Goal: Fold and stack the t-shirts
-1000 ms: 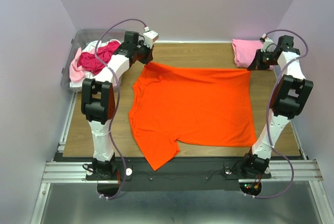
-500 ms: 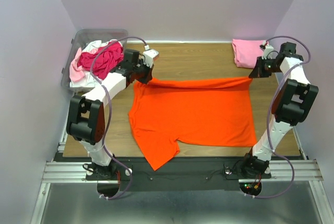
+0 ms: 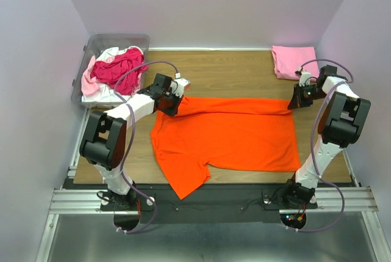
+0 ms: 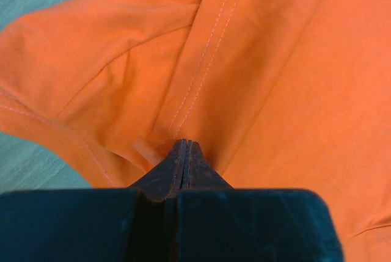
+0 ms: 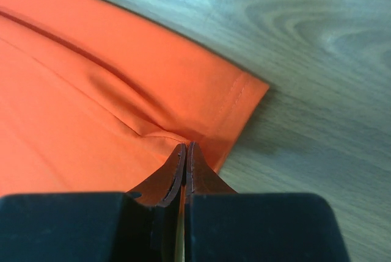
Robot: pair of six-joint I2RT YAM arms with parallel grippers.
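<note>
**Far edge of the orange shirt pinched at both ends**

I have the left gripper [image 3: 171,104] clamped on the orange t-shirt [image 3: 229,137] at the left end of its upper edge. The right gripper [image 3: 295,103] is clamped on the right end of that same edge. Both wrist views show the jaws pressed together with orange cloth caught at the tips, by a stitched seam on the left and by the hemmed corner on the right.

The shirt lies at the middle of the table [image 3: 232,69], its long axis running left to right across the top view. The held edge is doubled over as a narrow band along the top of the garment. The rest of it lies below my fingers in that view, toward the arm bases, so I judge the fold must travel down the frame with both ends level. Each arm is nearer its own corner.

Count:
- One orange shirt, spread out.
- One light pink t-shirt [image 3: 294,61], folded at upper right.
- In the bin [image 3: 116,40] at upper left: one magenta shirt [image 3: 117,70], one pale pink shirt [image 3: 88,83] and white cloth [image 3: 110,54]. I cannot tell how many white pieces there are.
</note>
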